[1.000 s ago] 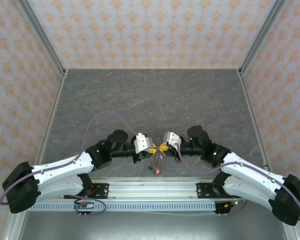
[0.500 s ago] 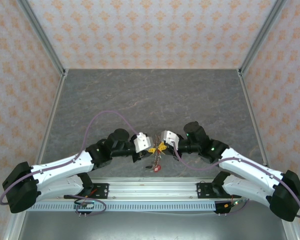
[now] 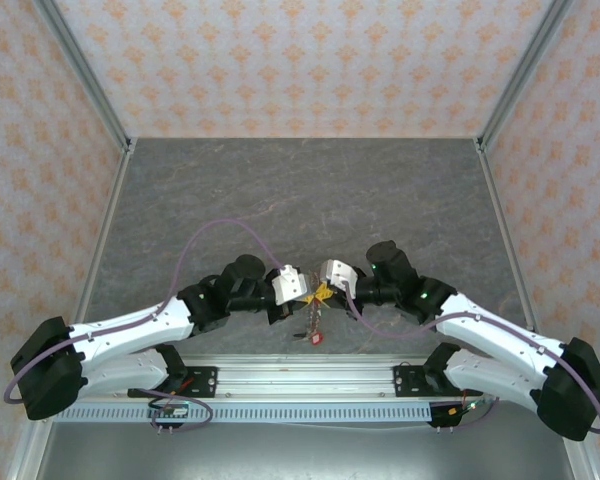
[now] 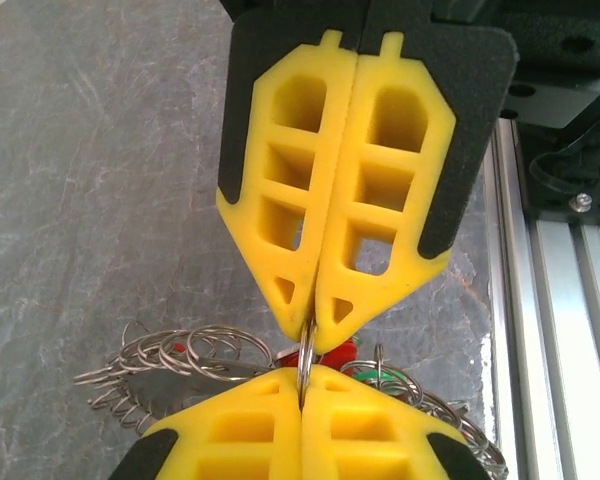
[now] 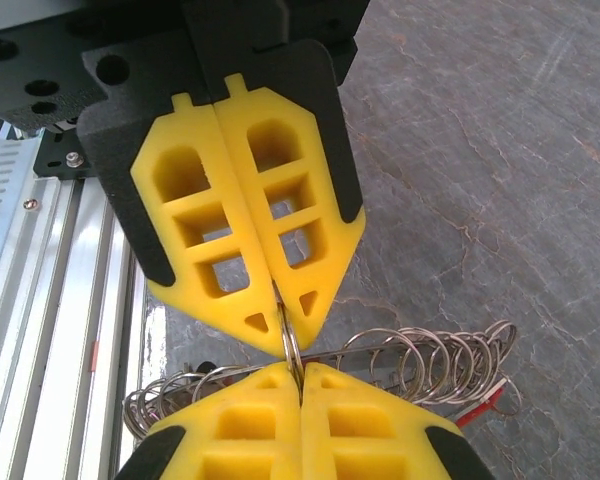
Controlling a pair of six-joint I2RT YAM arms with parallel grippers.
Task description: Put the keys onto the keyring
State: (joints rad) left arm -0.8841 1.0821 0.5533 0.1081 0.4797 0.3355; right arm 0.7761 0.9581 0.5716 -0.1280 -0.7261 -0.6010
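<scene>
White arm shells [image 3: 120, 335], black joints [image 3: 242, 272], lilac cables [image 3: 212, 224], black end effectors [image 3: 305, 297] [image 3: 325, 291] with yellow latticed fingers [image 4: 380, 287]

My jaws: yellow lattice plastic pads [image 4: 385, 190], matt, faintly grainy moulding. Black backing shells [image 4: 472, 130]: plastic, also matt. Silver wire-loop keyring [image 4: 190, 352]: bare polished metal, bright glints. Small red key head [image 4: 342, 350]: glossy plastic. Grey veined stone-look surface [image 4: 100, 180]: matt, fine texture, no glare. Silver ribbed rail [image 4: 565, 330]: looks like aluminium, satin sheen. Purple cable [image 3: 215, 223]: smooth sheath. My white arm shells [image 3: 120, 340]: smooth plastic, slight gloss.
</scene>
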